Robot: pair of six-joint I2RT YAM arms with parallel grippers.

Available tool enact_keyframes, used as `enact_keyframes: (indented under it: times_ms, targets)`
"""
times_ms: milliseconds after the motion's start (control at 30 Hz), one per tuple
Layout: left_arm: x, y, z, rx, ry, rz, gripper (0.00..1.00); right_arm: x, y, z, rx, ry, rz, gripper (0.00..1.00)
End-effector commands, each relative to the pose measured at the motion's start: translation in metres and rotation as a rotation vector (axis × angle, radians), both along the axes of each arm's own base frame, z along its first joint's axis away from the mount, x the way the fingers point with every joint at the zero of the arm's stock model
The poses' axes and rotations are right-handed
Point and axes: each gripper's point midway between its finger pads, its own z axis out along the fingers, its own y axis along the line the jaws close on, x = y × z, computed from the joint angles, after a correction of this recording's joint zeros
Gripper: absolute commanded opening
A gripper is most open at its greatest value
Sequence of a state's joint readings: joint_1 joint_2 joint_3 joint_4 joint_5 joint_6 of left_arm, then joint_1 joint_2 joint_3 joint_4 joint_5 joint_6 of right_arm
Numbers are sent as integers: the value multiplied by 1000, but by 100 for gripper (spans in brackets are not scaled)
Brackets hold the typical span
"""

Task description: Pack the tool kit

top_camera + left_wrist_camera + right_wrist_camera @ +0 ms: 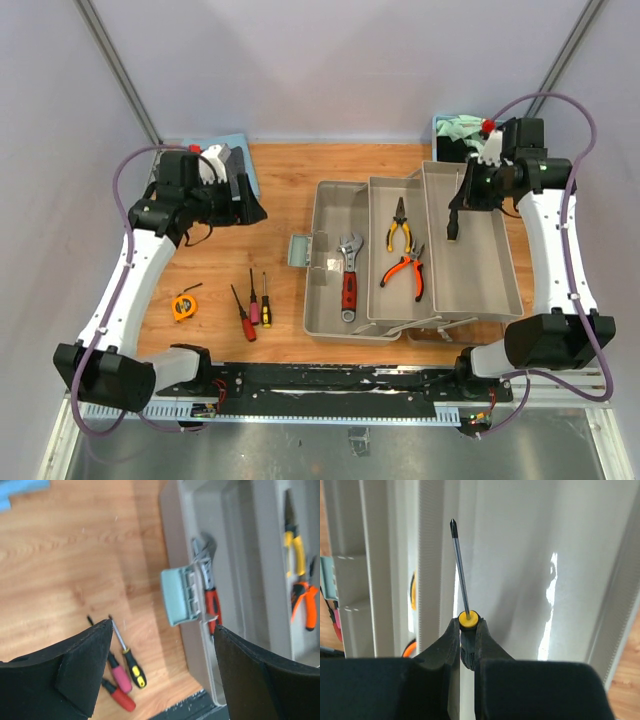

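Packing is partway done. The toolbox stands open, lower middle to right in the top view.
- Inside: red-handled wrench in the left tray. Yellow pliers and orange pliers in the middle tray.
- The big right compartment looks bare.
- Left to pack, on the tabletop at lower left: three loose screwdrivers and the orange tape measure.
- Trays not folded in.

The right pincer is clenched on the handle of a yellow-capped screwdriver, above the right compartment and not yet set down. In the right wrist view its long axis runs up the frame. The tip points to the upper edge and leans slightly left, along the compartment's length.

The left pincer is released and holds nothing, at upper left over the tabletop.
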State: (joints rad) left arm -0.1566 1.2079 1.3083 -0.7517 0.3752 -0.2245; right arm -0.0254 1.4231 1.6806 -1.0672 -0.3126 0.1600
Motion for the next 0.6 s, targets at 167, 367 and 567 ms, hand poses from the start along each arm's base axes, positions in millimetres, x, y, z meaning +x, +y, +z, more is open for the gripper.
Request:
enact_keyframes:
  times_ms: [167, 367, 567]
  targets:
    - [-29, 23, -59, 62, 184, 124, 85, 2, 15, -19, -29, 38, 83, 1]
    - [-52, 33, -93, 102, 316, 173, 82, -1, 23, -30, -37, 108, 115, 1]
    - [-90, 41, -134, 122, 471, 233, 80, -17, 23, -40, -45, 174, 129, 3]
